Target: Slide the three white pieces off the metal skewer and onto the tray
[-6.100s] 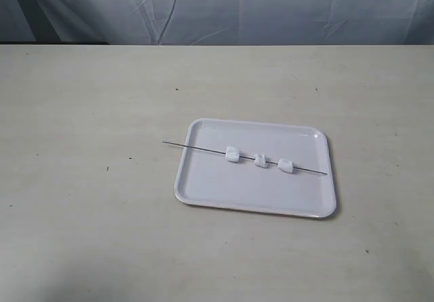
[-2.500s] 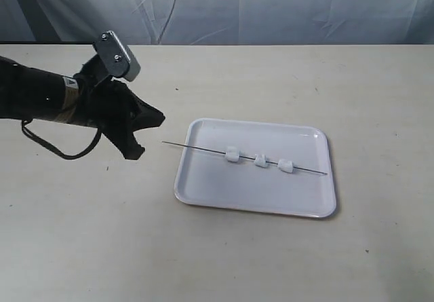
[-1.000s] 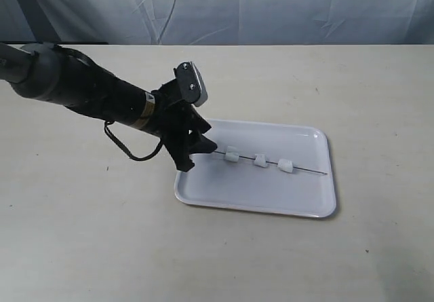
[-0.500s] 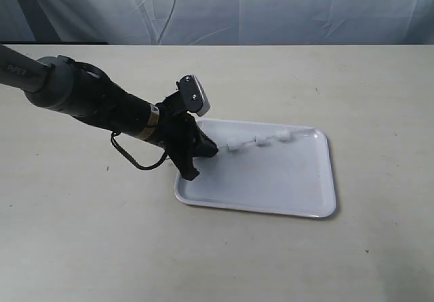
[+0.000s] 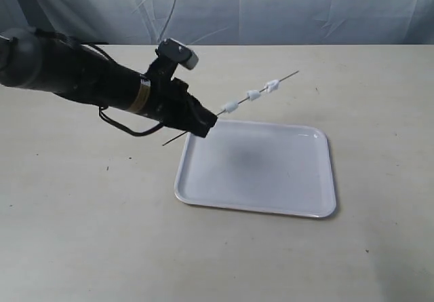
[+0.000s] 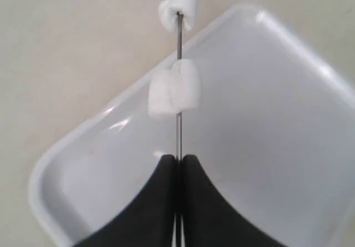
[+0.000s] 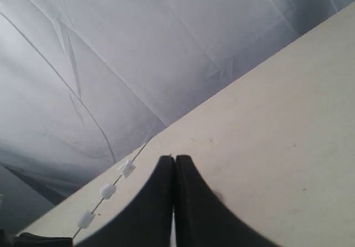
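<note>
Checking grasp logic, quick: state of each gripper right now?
Left gripper: closed on the thin grey metal skewer.
Right gripper: closed, holding nothing.

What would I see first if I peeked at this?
The black left gripper, shut on a thin metal skewer, holds it tilted up in the air. Three white pieces, like marshmallows, sit in a row on the skewer. A white tray lies on the table below.
</note>
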Tool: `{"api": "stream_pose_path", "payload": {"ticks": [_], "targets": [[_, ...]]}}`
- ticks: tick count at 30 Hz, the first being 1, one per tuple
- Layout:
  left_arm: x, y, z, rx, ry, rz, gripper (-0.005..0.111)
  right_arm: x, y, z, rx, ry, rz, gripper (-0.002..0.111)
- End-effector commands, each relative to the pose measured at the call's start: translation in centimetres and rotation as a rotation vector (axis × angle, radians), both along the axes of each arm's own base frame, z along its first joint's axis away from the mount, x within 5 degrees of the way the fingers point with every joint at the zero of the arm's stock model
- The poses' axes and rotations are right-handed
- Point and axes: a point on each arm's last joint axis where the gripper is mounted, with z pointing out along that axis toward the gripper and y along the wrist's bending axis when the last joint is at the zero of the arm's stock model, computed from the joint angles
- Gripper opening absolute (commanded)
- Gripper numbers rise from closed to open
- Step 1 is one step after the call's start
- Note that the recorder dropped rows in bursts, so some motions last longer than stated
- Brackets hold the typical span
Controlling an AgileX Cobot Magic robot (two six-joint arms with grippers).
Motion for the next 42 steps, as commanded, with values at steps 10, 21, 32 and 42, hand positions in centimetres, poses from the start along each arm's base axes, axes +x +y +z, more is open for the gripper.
{"api": "stream_pose_path", "payload": {"ticks": [10,21,32,42], "targets": [[-4.8,0.4,9.8,-0.275,0.169,0.032,0.000,-1.1,2.1,5.1,0.067,-0.219,0.241,-0.001],[-11.4,2.4,13.6,-0.316,0.105,0.144,0.000,2.3,3.5,7.0,0.020,-0.107,0.426,-0.001],[-17.0,3.1,11.7,-0.231,-0.011,0.223,0.000,8.1,5.2,5.7,-0.020,0.105,0.690,-0.001],[-17.4,3.7,9.8,0.055,-0.411,0.098,0.000,10.6,5.6,3.5,-0.081,0.185,0.807,-0.001]]}}
